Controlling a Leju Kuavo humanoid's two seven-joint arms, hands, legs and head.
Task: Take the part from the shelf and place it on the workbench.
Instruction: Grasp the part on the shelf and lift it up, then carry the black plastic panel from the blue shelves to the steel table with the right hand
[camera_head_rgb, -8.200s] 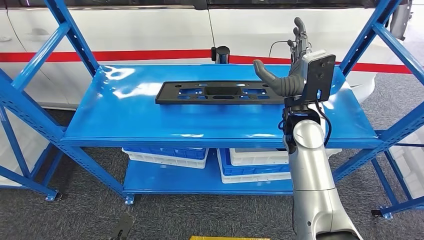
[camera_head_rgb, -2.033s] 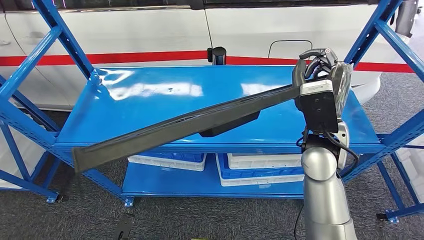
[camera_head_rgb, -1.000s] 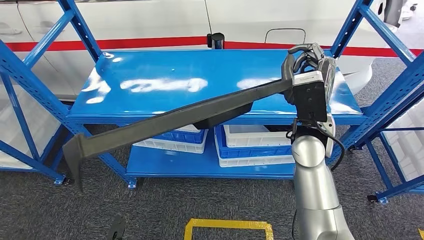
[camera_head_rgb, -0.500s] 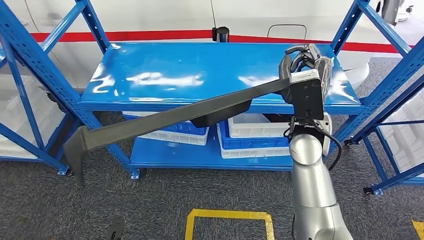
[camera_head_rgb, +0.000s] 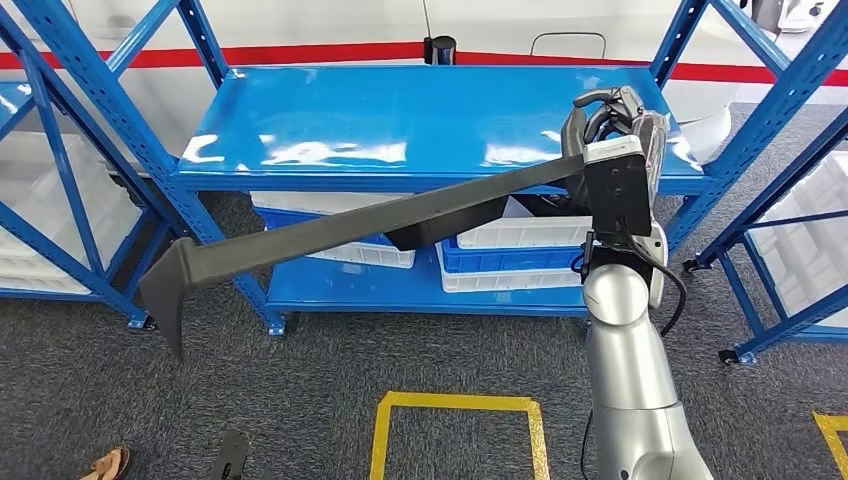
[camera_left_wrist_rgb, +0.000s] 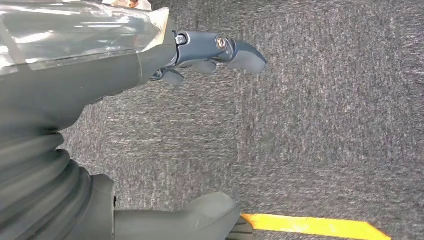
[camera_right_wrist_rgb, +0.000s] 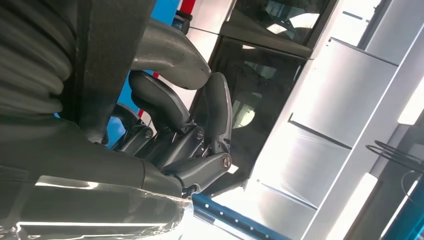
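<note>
Right hand (camera_head_rgb: 606, 125) grips one end of the long black part (camera_head_rgb: 330, 225), fingers (camera_right_wrist_rgb: 165, 107) curled around it; part slants down to the robot's left, in the air in front of the blue shelf (camera_head_rgb: 420, 120) and clear of its top board (far end hangs over grey carpet (camera_head_rgb: 300, 400)). Left hand (camera_left_wrist_rgb: 150, 125) hangs over the carpet holding nothing, fingers loosely curled. White and blue bins (camera_head_rgb: 500, 255) on the lower shelf level. Yellow floor tape (camera_head_rgb: 455, 435) nearby.

It was a car workshop or factory floor: a blue steel shelving rack (camera_head_rgb: 420, 120) holding white and blue plastic bins (camera_head_rgb: 500, 255) stood before a white vehicle (camera_head_rgb: 300, 25), with yellow floor markings (camera_head_rgb: 455, 405) on grey carpet (camera_head_rgb: 110, 400).
</note>
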